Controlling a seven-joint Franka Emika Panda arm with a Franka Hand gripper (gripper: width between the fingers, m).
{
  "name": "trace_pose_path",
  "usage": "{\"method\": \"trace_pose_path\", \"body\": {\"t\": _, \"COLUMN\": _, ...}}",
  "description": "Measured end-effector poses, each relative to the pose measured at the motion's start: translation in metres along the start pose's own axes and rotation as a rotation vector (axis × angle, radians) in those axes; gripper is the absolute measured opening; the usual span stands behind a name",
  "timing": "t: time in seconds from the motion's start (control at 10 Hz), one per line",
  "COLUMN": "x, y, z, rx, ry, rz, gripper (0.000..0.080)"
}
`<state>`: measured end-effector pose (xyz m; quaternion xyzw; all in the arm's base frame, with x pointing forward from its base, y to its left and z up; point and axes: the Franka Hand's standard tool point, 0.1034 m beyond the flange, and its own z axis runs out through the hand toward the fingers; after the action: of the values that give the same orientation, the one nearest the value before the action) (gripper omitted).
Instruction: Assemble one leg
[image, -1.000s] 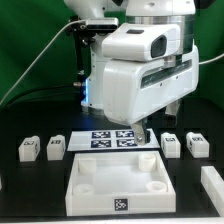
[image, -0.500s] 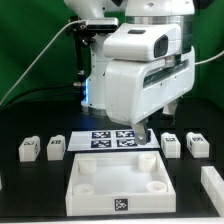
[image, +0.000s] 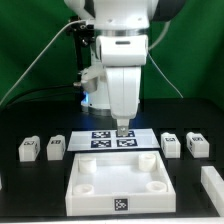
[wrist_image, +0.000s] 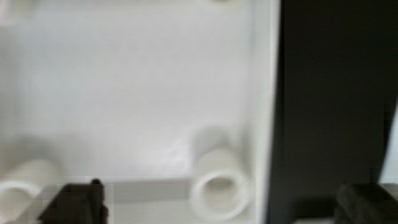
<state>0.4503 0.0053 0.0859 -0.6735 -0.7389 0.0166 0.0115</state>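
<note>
Four small white legs with tags stand on the black table: two at the exterior view's left (image: 27, 149) (image: 56, 147) and two at its right (image: 171, 144) (image: 197, 143). The large white tray-like panel (image: 75, 196) with round corner sockets lies in front. My gripper (image: 122, 128) points down above the panel's far edge and touches none of the legs. In the wrist view the gripper (wrist_image: 219, 205) is open and empty, its dark fingers (wrist_image: 75, 203) wide apart over the panel (wrist_image: 125, 90) and one round socket (wrist_image: 221, 188).
The marker board (image: 112, 139) lies flat behind the panel, under the gripper. Another white part (image: 213, 185) shows at the exterior view's right edge. A green backdrop and a cable stand behind the arm.
The wrist has turned, so the hand now shows its narrow side. The fingertips have shifted toward the exterior view's left, from beside the right legs to over the marker board.
</note>
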Motion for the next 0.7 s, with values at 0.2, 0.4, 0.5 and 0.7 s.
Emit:
{"method": "trace_pose_path", "body": {"t": 0.2, "x": -0.003, "y": -0.006, "z": 0.004, "rx": 0.004, "ry": 0.002, "rz": -0.083, "gripper": 0.065}}
{"method": "trace_pose_path", "body": {"t": 0.4, "x": -0.003, "y": -0.006, "z": 0.005, "rx": 0.007, "ry": 0.002, "rz": -0.077, "gripper": 0.065}}
{"method": "trace_pose_path", "body": {"t": 0.5, "x": -0.002, "y": -0.007, "z": 0.007, "rx": 0.011, "ry": 0.004, "rz": -0.06, "gripper": 0.065}}
{"method": "trace_pose_path", "body": {"t": 0.7, "x": -0.001, "y": -0.009, "z": 0.047, "rx": 0.074, "ry": 0.026, "rz": 0.02, "gripper": 0.065}}
